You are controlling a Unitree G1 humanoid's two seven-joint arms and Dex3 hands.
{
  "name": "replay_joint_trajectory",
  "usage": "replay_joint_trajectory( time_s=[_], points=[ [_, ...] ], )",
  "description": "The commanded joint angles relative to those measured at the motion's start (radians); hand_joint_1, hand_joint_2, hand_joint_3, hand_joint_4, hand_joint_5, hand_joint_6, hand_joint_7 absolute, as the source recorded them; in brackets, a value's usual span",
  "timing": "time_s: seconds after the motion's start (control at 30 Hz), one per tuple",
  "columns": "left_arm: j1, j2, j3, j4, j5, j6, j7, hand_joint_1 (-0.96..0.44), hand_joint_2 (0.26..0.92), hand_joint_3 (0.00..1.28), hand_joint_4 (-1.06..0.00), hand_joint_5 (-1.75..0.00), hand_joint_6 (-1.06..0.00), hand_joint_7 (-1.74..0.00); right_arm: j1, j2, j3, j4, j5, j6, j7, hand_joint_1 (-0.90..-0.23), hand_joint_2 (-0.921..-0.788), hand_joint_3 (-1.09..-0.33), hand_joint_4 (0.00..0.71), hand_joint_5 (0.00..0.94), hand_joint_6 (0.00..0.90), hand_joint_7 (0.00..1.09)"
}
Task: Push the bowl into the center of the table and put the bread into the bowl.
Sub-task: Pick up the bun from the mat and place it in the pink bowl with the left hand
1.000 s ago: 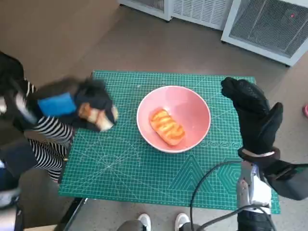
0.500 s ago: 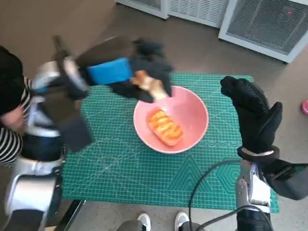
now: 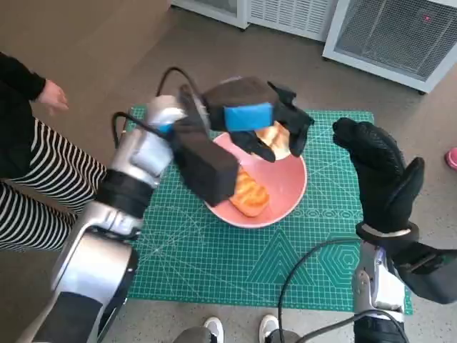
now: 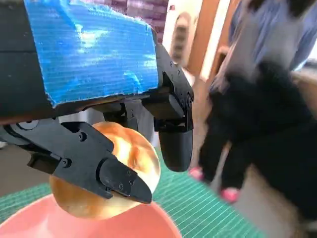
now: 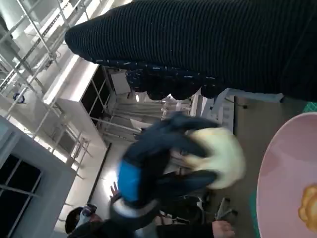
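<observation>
The round pink bowl (image 3: 282,189) sits on the green cutting mat (image 3: 186,257) midway between its side edges, nearer the far edge. An orange glazed bread (image 3: 250,194) lies inside. The blue-taped black left hand (image 3: 268,125) holds a pale round bread roll (image 3: 275,139) above the bowl's far rim. The black-gloved right hand (image 3: 382,179) stands over the mat's right edge.

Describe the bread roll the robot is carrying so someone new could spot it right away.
Find the pink bowl on the green mat. Above its far rim, the blue-taped left hand grips a pale golden bread roll. Unlike the orange striped bread lying inside the bowl, it is held in the air.
</observation>
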Motion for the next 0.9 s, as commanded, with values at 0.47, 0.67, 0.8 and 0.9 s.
replay_joint_trajectory(
  time_s=[0.47, 0.67, 0.8, 0.9],
  points=[
    [0.003, -0.063, -0.057, 0.156, 0.044, 0.161, -0.092, -0.08, 0.857, 0.1, -0.36, -0.37, -0.34, -0.47, 0.041, 0.0, -0.007, -0.039, -0.03, 0.011, -0.061, -0.668, -0.921, -0.678, 0.164, 0.001, 0.05, 0.5],
    [0.034, -0.049, -0.02, 0.123, -0.004, 0.195, -0.152, -0.15, 0.829, 0.03, -0.15, -0.04, -0.28, -0.13, 0.032, -0.004, -0.009, -0.034, -0.046, 0.0, -0.069, -0.664, -0.921, -0.697, 0.157, 0.0, 0.048, 0.49],
    [0.065, -0.038, 0.027, 0.103, -0.063, 0.184, -0.173, -0.21, 0.824, 0.02, -0.11, -0.01, -0.26, -0.08, 0.024, -0.008, -0.012, -0.033, -0.053, 0.0, -0.074, -0.663, -0.921, -0.708, 0.156, 0.0, 0.045, 0.49],
    [0.085, -0.033, 0.083, 0.1, -0.138, 0.174, -0.216, -0.28, 0.826, 0.01, -0.07, 0.0, -0.24, -0.06, 0.018, -0.012, -0.015, -0.034, -0.052, 0.004, -0.075, -0.664, -0.921, -0.712, 0.157, 0.0, 0.044, 0.48]
  ],
)
